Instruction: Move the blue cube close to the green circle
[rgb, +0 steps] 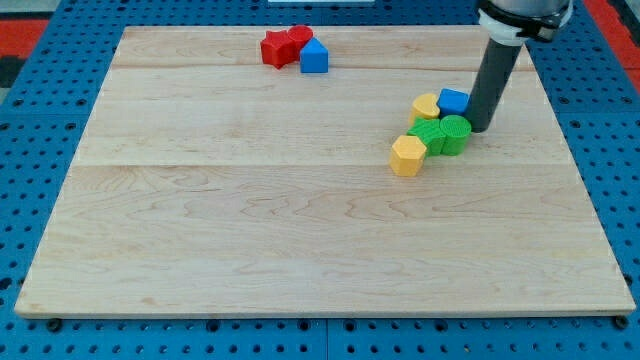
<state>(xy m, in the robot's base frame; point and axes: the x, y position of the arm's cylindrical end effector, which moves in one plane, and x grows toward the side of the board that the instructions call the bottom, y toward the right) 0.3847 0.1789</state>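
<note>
Blue cube (454, 100) sits against the green circle (455, 133) at the view's right — task looks essentially complete. My tip (478, 128) rests just right of both; no pincer fitted, nothing held.

Red blocks (281, 46), two blue blocks (314, 57), two yellow blocks (407, 155), green block (430, 137).
</note>
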